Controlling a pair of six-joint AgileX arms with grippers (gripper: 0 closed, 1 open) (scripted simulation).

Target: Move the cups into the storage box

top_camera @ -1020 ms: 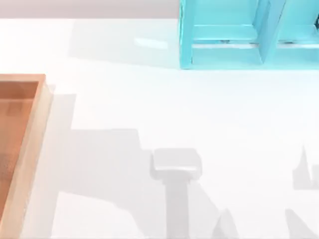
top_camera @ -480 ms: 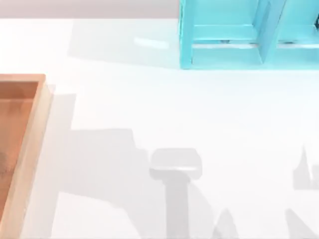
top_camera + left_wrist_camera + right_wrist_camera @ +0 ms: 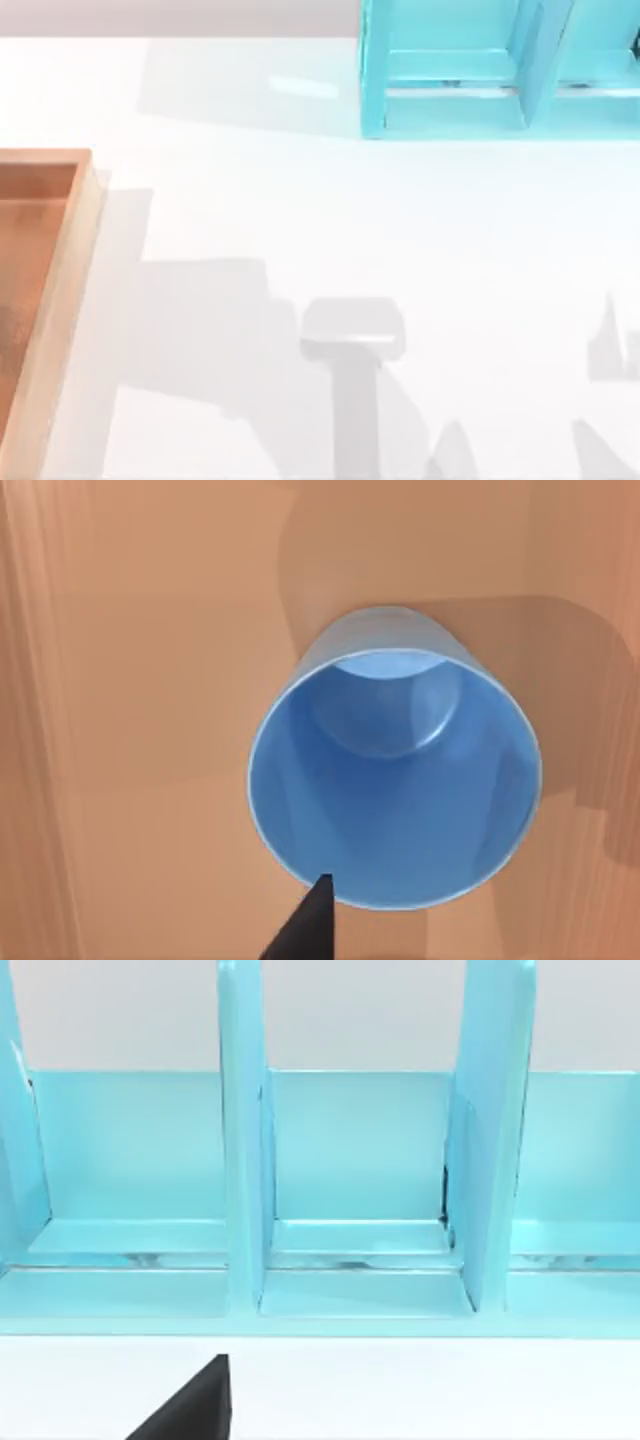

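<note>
Sitting upright in the storage box (image 3: 120, 630), blue cup (image 3: 395, 780) (left gripper state apparently unclear)

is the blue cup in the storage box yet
Yes, or at least over it. The left wrist view looks down into the blue cup, with the storage box floor's orange-brown wood all around. Resting or held: cannot tell.

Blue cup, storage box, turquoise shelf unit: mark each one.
blue cup (image 3: 395, 780), left wrist view, inner wall.
storage box (image 3: 62, 290), top view, light tan right rim.
turquoise shelf unit (image 3: 355, 1145), right wrist view, back panel of middle compartment.
</note>
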